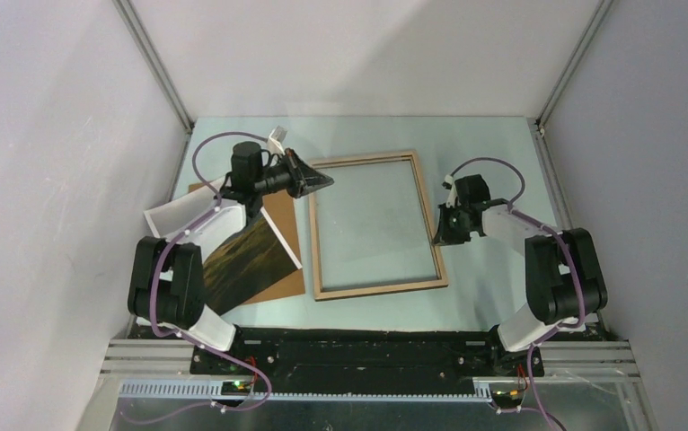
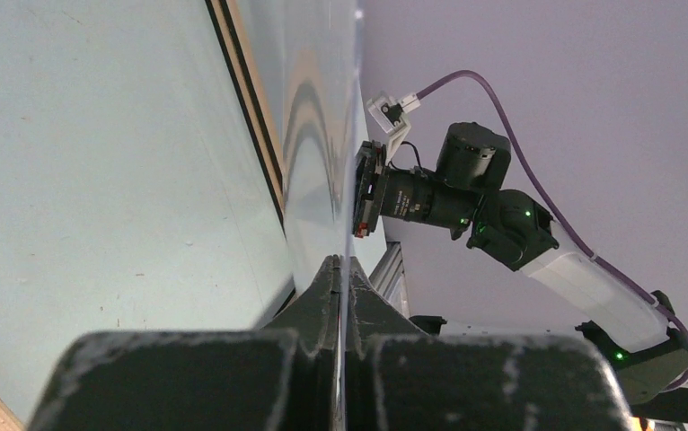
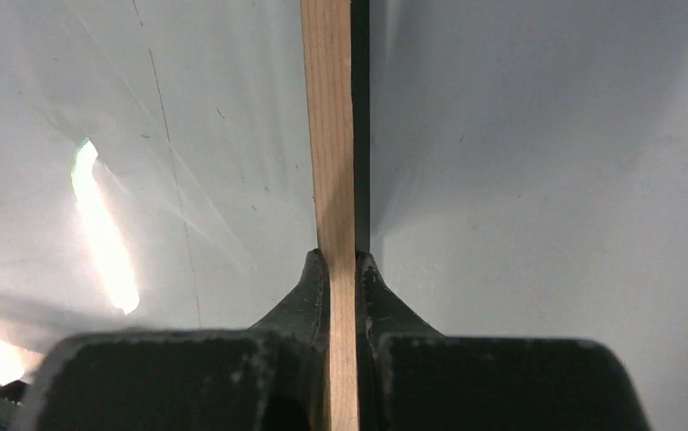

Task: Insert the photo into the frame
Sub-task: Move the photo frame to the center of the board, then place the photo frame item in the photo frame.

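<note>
Edges: the right pincer (image 3: 340, 260) is clamped on the right rail of the frame (image 1: 378, 285), 1 finger on the light-wood side and 1 on the black side, with the rail running straight ahead from its tips. On the wood side of those tips the clear pane (image 3: 188, 180) shows glare streaks, and on the black side there is pale table (image 1: 484, 153). The left pincer (image 2: 340, 265) is pressed together at the frame's far left corner. A thin glossy edge lines up with the seam between its fingers, but I cannot tell whether it is nipped. The photo (image 1: 246, 260) lies print up behind this pincer, under its arm, on a brown backing panel (image 1: 282, 220) just beside the frame's left rail. Beyond both pincers the table runs on to the far wall (image 1: 367, 54). Plain grey walls close in on 3 sides.
</note>
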You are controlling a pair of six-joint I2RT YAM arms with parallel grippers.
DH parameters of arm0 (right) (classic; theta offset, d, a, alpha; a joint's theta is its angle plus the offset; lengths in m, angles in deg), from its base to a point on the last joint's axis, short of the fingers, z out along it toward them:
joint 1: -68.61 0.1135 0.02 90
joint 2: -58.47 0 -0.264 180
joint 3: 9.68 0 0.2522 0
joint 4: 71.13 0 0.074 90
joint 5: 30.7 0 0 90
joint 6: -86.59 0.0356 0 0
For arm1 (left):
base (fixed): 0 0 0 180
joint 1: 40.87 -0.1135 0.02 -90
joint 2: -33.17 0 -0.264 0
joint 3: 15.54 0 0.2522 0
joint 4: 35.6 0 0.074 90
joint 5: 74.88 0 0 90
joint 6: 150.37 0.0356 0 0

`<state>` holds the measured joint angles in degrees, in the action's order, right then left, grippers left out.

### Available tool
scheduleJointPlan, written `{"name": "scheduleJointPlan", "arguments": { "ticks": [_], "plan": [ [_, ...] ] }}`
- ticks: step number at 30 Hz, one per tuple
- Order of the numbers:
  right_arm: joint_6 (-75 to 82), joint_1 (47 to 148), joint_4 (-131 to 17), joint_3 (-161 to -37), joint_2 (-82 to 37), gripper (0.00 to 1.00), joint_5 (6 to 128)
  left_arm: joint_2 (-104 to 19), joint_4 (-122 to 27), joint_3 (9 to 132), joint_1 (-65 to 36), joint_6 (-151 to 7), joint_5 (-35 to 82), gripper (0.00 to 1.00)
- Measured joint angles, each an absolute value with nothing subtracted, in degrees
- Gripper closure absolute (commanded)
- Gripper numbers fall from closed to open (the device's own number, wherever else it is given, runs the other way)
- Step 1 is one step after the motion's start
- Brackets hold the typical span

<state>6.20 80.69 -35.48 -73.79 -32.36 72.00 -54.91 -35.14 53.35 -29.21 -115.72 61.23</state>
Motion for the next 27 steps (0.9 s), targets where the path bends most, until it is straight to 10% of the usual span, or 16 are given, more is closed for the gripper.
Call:
{"name": "scheduleJointPlan", "arguments": {
  "ticks": [10,27],
  "plan": [
    [8.4,76.6,-36.3,-73.3,-28.7,0.49,76.5,-54.9,-34.0,52.2,-27.5,-115.9,60.6,1.00],
    [9.0,55.1,-38.2,-73.3,-21.7,0.48,89.3,-57.0,-30.9,52.3,-24.2,-117.9,61.3,1.00]
  ]
}}
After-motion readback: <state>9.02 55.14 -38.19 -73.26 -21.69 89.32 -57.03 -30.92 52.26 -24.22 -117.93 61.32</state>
